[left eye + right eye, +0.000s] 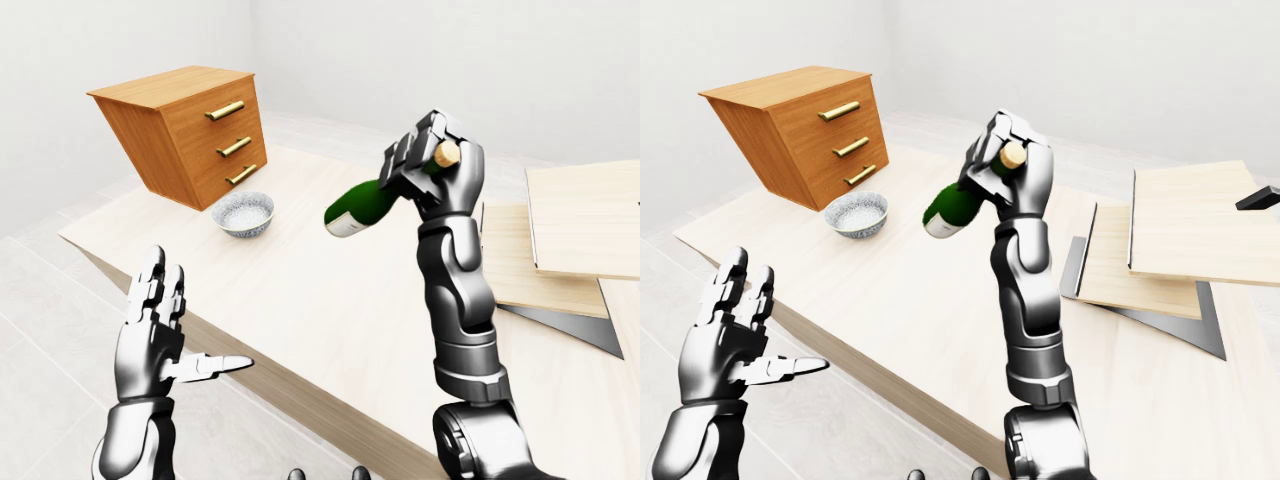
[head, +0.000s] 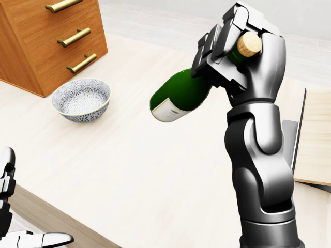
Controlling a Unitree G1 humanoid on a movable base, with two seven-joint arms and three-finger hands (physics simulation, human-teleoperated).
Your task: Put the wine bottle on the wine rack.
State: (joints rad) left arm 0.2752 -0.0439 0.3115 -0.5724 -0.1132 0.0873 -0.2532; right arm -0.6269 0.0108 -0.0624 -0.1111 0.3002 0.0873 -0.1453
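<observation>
My right hand [image 2: 230, 49] is shut on the neck of the green wine bottle [image 2: 181, 95], just under its cork [image 2: 249, 44]. The bottle hangs high above the pale table [image 2: 129, 170], tilted close to level, with its labelled base pointing to the left of the head view. The wine rack [image 1: 1185, 240], made of light wooden slabs on a grey plate, lies on the table at the right of the right-eye view, apart from the bottle. My left hand [image 1: 165, 325] hovers open, palm spread, off the table's near edge at the lower left of the left-eye view.
A patterned bowl [image 2: 81, 99] rests on the table to the left of the bottle. Behind it, a wooden drawer chest [image 2: 51, 36] with brass handles fills the upper left. The table's near edge [image 2: 57, 219] runs diagonally across the bottom left.
</observation>
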